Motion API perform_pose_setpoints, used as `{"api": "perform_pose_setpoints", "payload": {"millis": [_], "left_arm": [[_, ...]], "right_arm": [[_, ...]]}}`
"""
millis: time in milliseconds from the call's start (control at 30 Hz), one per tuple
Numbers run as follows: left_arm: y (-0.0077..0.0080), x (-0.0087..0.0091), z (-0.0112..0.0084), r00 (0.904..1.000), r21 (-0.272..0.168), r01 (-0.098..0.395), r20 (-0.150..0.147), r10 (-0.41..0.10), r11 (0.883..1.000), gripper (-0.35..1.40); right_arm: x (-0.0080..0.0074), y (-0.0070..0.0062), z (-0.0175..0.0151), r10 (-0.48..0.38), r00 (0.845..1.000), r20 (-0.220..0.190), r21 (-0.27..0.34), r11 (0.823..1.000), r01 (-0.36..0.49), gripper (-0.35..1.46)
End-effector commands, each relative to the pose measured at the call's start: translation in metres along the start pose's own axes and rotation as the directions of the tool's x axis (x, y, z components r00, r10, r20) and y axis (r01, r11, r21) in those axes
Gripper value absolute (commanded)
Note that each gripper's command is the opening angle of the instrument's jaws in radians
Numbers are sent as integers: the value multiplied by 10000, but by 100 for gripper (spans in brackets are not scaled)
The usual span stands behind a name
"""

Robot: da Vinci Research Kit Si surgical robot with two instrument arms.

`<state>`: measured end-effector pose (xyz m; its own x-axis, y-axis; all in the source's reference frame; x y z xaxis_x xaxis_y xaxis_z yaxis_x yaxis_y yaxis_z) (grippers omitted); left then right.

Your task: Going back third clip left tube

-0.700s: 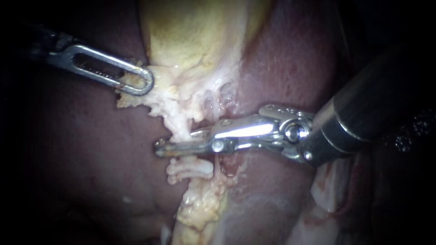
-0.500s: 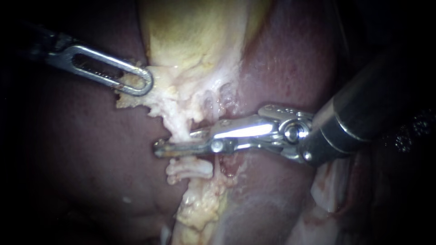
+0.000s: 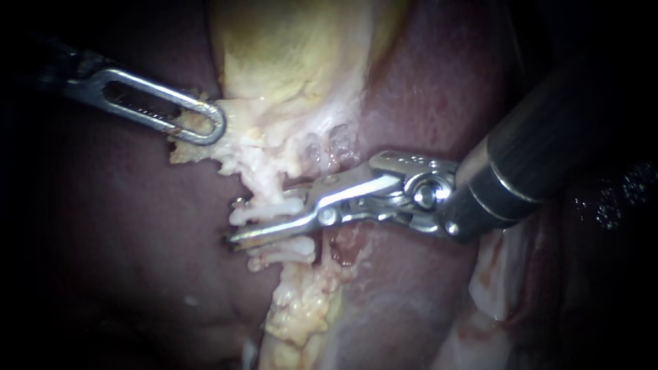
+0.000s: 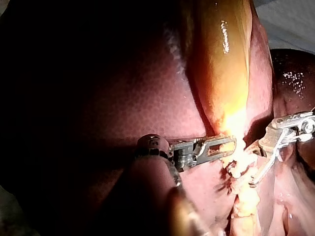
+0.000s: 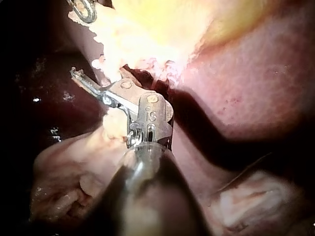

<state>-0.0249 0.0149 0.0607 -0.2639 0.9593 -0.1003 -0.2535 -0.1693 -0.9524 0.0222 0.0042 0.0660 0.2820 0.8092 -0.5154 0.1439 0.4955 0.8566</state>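
My right instrument [image 3: 236, 221] comes in from the right, and its jaws stand open. They straddle a pale tube [image 3: 271, 208] that runs down from the gallbladder [image 3: 295, 62], one jaw above it and one below. I see white clips on the tube, above and below the front jaw. At the upper left, my left instrument [image 3: 199, 127] has its slotted jaws shut on the frayed pale edge of the gallbladder tissue [image 3: 236, 147]. The left wrist view shows those jaws [image 4: 224, 144] on the same tissue, with the right instrument [image 4: 261, 169] open beside them. In the right wrist view one thin jaw [image 5: 83, 81] reaches past pale tissue [image 5: 115, 123].
Dark red liver [image 3: 123, 233] lies on both sides of the pale strip. Lumpy yellow fat [image 3: 301, 308] continues below the tube. The right instrument's thick dark shaft [image 3: 548, 137] fills the upper right. Pale wet tissue [image 3: 493, 274] lies under it.
The right instrument's jaws, earlier lying together across the tube, have opened, and its wrist has shifted slightly left and up. The left instrument keeps its hold.
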Motion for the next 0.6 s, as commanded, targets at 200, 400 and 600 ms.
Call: {"api": "perform_pose_setpoints", "payload": {"millis": [200,400,600], "left_arm": [[2,-1,0,10000,-3,1,-1,-1,10000,-35],[6,-1,-2,10000,-13,11,3,-11,10000,-35],[11,0,-9,10000,-75,37,12,-37,10000,-35]], "right_arm": [[2,18,-4,-513,9985,-177,-333,9982,507,49],[2,32,-12,-781,9958,-487,-972,9926,731,49],[1,35,-16,-836,9953,-487,-988,9920,785,50]]}}
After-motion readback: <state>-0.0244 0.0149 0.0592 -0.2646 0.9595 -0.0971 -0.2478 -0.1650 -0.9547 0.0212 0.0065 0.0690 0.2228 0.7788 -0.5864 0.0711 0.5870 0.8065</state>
